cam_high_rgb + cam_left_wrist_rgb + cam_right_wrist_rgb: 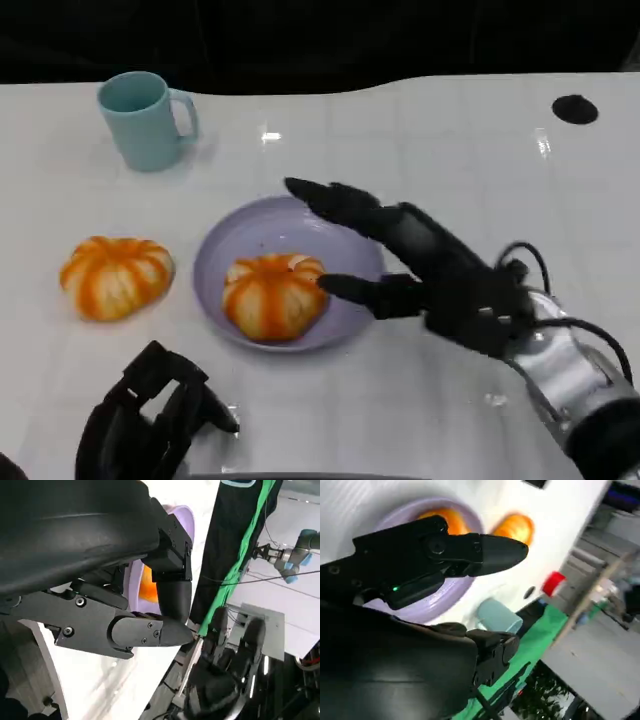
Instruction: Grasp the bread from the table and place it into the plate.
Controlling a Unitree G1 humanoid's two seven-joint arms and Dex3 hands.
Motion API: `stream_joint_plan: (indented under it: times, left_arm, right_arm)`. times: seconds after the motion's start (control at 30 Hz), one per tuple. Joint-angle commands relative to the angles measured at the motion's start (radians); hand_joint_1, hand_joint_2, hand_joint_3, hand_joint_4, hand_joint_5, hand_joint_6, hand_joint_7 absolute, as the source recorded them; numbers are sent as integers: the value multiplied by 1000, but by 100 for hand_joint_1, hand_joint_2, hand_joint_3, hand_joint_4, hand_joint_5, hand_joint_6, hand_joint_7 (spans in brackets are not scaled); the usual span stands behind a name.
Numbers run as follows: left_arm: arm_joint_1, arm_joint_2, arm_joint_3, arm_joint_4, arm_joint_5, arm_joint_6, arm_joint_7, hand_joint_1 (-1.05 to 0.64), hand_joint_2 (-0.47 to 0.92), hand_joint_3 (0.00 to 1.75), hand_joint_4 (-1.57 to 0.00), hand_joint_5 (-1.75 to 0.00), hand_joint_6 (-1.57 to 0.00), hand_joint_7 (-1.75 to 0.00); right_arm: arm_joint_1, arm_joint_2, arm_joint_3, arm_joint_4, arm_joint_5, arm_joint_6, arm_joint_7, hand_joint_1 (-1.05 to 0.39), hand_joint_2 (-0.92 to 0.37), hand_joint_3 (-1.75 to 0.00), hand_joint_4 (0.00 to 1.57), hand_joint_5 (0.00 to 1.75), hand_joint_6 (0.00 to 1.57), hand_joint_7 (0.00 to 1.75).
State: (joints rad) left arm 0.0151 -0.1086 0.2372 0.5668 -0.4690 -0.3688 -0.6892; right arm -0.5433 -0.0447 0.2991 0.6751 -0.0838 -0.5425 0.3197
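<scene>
A lavender plate (215,250) sits mid-table with an orange-and-white striped bread (272,293) lying in it. A second bread of the same kind (116,275) lies on the table to the plate's left. My right hand (420,265) hovers over the plate's right side with its fingers spread and nothing held; its thumb tip is close to the bread in the plate. My left hand (150,420) hovers low at the front left, loosely bent and empty. In the right wrist view, the plate (445,597) and both breads (452,520) (515,527) lie beyond my fingers.
A light blue mug (145,120) stands at the back left. A small black round mark (574,109) is at the back right. The table's far edge runs along the dark background.
</scene>
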Motion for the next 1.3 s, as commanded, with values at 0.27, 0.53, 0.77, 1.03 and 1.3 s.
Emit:
stream_joint_plan:
  times: [0.27,0.53,0.77,1.03,1.3]
  left_arm:
    - [-10,9,4,9,1,-17,1,-53,92,26,-62,-175,-50,-154]
    - [-21,16,4,26,5,-26,-2,-53,92,27,-62,-175,-49,-155]
    - [-32,20,10,45,2,-39,-9,-52,92,28,-62,-175,-48,-156]
    - [-28,29,6,31,10,-25,6,-53,92,28,-61,-175,-48,-155]
    - [-32,37,5,35,14,-26,4,-51,92,29,-59,-175,-49,-151]
  right_arm:
    - [151,-31,-215,-65,384,31,349,-55,-92,-32,65,59,71,22]
    - [255,-12,-334,-81,530,140,463,-54,-92,-39,50,146,60,106]
    - [348,-19,-377,-157,564,286,495,-56,-92,-39,56,173,54,146]
    - [442,-7,-400,-244,579,391,487,-53,-92,-39,74,175,54,174]
    - [473,-15,-400,-246,542,398,472,-48,-92,-41,80,175,59,175]
